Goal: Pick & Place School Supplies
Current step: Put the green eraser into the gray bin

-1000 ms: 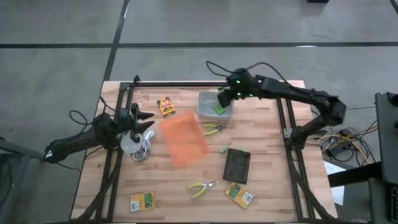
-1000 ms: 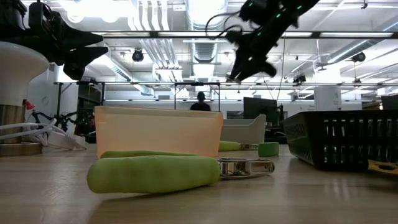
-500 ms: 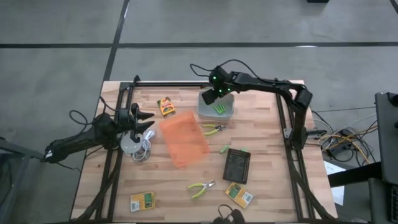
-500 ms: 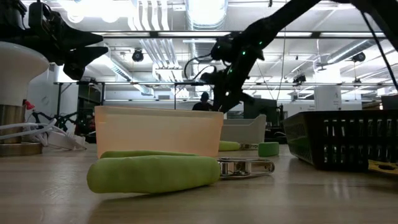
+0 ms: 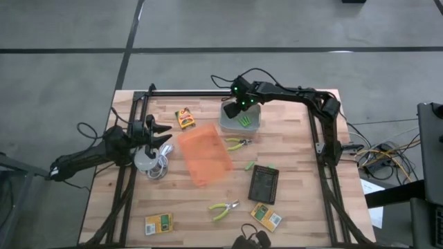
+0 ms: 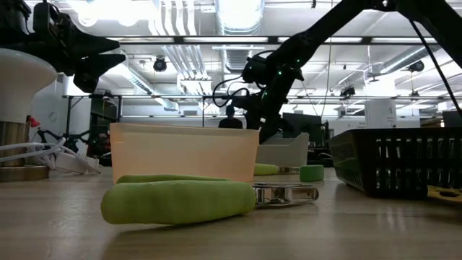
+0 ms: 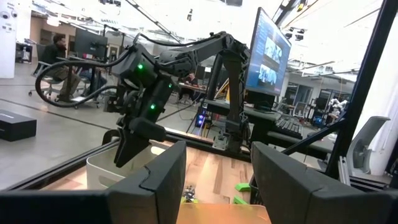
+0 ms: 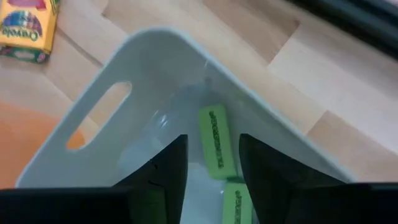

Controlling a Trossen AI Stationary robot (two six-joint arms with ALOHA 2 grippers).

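My right gripper point(image 8: 211, 169) is open and empty, hovering over the grey bin's point(image 5: 242, 119) far-left corner point(image 8: 155, 38). Three lime-green markers point(image 8: 216, 142) lie on the bin's floor, straight below the fingers. A fourth marker point(image 5: 249, 166) lies on the table. One pair of green-handled pliers point(image 5: 237, 144) lies beside the orange bin point(image 5: 204, 153), another point(image 5: 223, 209) near the near edge. Yellow-and-green boxes lie at the far side point(image 5: 184, 118) and near edge point(image 5: 159, 223), point(image 5: 266, 216). My left gripper point(image 5: 165, 134) waits open at the table's left.
A black mesh basket point(image 5: 264, 184) stands right of centre. A white round thing with coiled cable point(image 5: 149, 163) sits under the left arm. A black frame rail point(image 5: 208, 93) runs along the far edge, just behind the grey bin. A person shows in the room beyond point(image 6: 231, 119).
My right gripper has swung toward the table's left and come down, from above the grey bin's right part to low over its far-left corner. Its arm has folded in along the far edge. The left arm has kept still.
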